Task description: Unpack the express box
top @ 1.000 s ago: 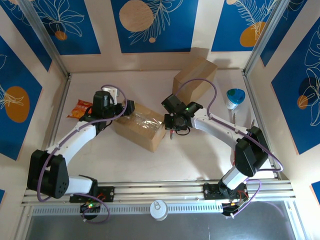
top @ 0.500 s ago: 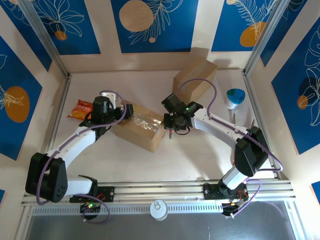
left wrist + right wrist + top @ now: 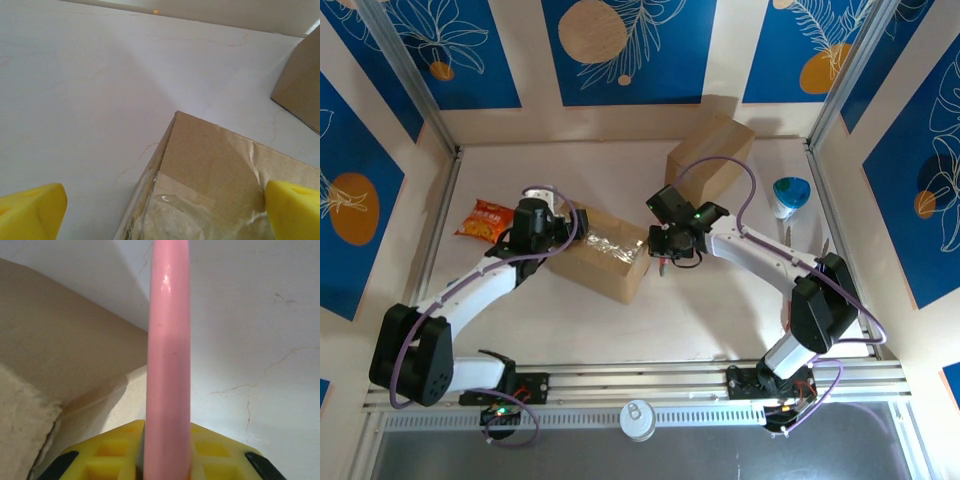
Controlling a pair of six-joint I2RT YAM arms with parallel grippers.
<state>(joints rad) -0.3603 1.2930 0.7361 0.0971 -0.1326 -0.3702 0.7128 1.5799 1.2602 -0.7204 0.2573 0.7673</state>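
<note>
An orange snack packet lies at the far left of the desk. The left claw hangs wide open over the left end of the express box, which sits mid-desk with its top shut under clear tape — nothing unpacked yet, I'd say. At the box's right end the right claw is pinched narrow on a pink stick-like tool — opening looks barely begun. A second carton stands close behind, crowding that arm. A blue-and-white object sits well right.
</note>
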